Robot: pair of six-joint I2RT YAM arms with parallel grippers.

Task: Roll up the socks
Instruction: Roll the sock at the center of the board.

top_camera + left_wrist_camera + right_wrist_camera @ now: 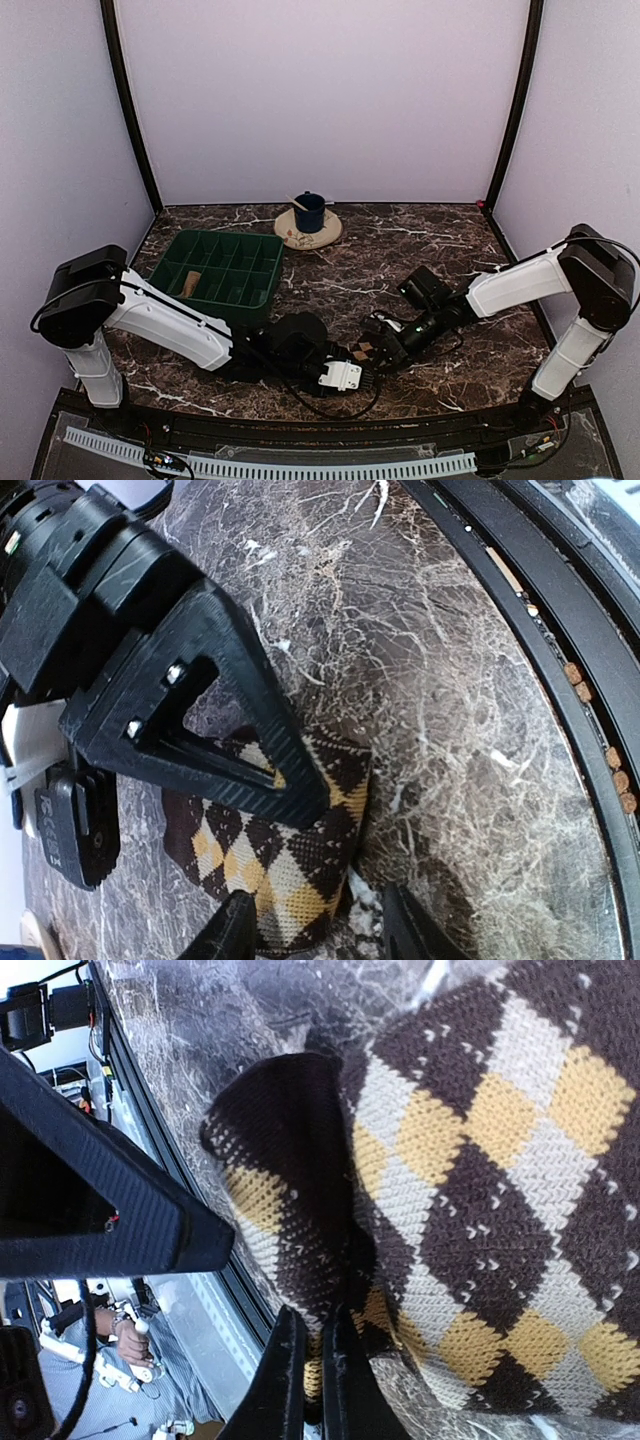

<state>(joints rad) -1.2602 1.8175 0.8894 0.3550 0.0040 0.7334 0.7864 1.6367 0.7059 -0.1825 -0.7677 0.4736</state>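
The brown-and-cream checkered sock (362, 352) lies bunched on the marble table near the front edge, between both grippers. In the left wrist view the sock (290, 850) lies between my left gripper's (320, 935) open fingers, with a gap on the right side. My right gripper (320, 1385) is shut on a fold of the sock (480, 1190), and its black finger (220, 730) lies over the sock in the left wrist view. The tan-brown sock (192, 283) lies as a small bundle in a compartment of the green tray.
A green compartment tray (225, 265) stands at the left. A blue mug (309, 211) sits on a round coaster (290, 237) at the back centre. The black front rail (560, 680) runs close beside the grippers.
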